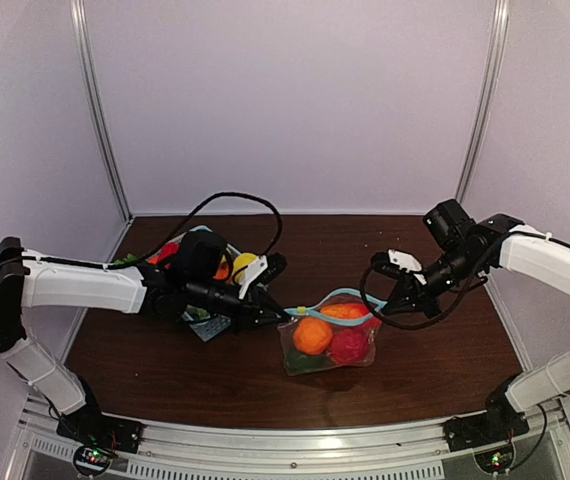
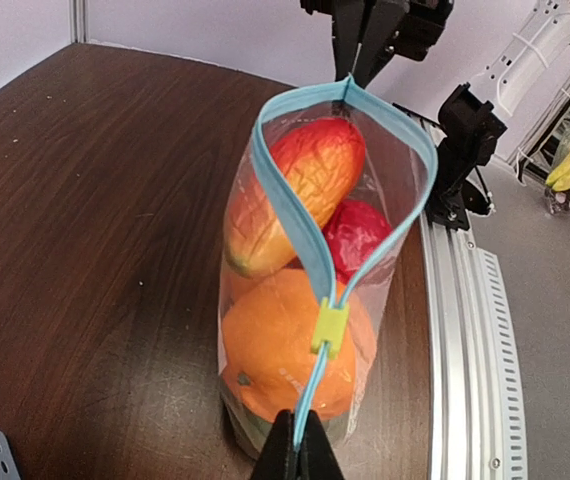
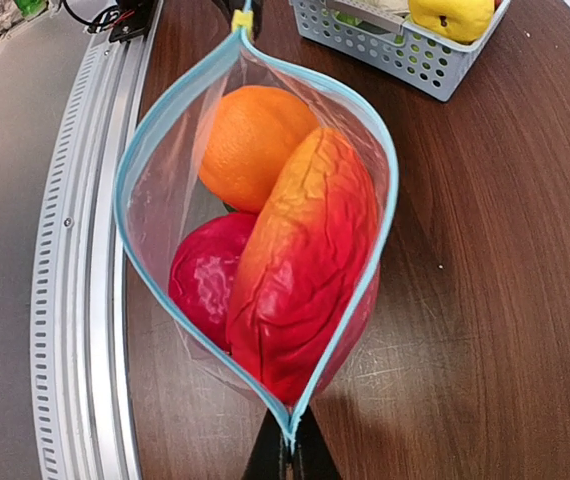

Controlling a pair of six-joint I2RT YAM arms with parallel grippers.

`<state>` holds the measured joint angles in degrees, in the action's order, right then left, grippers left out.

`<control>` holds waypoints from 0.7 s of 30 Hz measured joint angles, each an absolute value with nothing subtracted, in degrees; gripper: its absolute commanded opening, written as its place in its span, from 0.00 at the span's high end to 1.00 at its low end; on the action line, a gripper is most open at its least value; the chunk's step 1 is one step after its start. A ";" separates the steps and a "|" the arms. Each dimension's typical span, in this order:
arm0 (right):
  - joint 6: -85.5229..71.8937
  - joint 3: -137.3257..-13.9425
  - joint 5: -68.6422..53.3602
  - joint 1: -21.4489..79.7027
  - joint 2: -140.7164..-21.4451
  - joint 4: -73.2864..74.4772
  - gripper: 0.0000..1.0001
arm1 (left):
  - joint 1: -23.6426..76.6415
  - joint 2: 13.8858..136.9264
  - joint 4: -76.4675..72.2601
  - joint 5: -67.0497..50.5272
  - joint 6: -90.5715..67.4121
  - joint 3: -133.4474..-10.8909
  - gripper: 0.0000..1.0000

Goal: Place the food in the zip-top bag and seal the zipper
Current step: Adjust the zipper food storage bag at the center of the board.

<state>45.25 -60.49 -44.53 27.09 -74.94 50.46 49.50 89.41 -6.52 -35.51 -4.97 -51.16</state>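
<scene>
Top external — left hand (image 1: 283,317), right hand (image 1: 383,307) pinch zipper (image 1: 350,293) ends.

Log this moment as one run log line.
left pincer: shut on zipper end | right pincer: shut on opposite end | zip-top bag: mouth open, slider near left pincer | inside: orange, mango, red fruit

Lt-blue lattice basket (image 3: 405,55) on dark wood table (image 1: 215,370) — alum. rail (image 1: 295,452) along near edge.
</scene>
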 measured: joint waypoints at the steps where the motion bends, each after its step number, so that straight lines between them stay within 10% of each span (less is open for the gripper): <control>1: 45.12 -60.49 -44.58 26.52 -75.18 50.50 1.00 | 49.50 88.68 -5.80 -35.40 -4.84 -51.16 1.00; 13: 45.71 -61.69 -45.08 23.49 -76.53 51.94 1.00 | 49.50 86.91 3.60 -33.30 -2.04 -54.02 1.00; 21: 45.25 -66.52 -44.45 24.14 -77.91 55.75 0.59 | 51.42 86.43 6.92 -31.40 -0.82 -56.42 1.00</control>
<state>45.25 -66.52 -44.45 24.14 -77.91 55.75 51.42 86.43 6.92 -31.40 -0.82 -56.42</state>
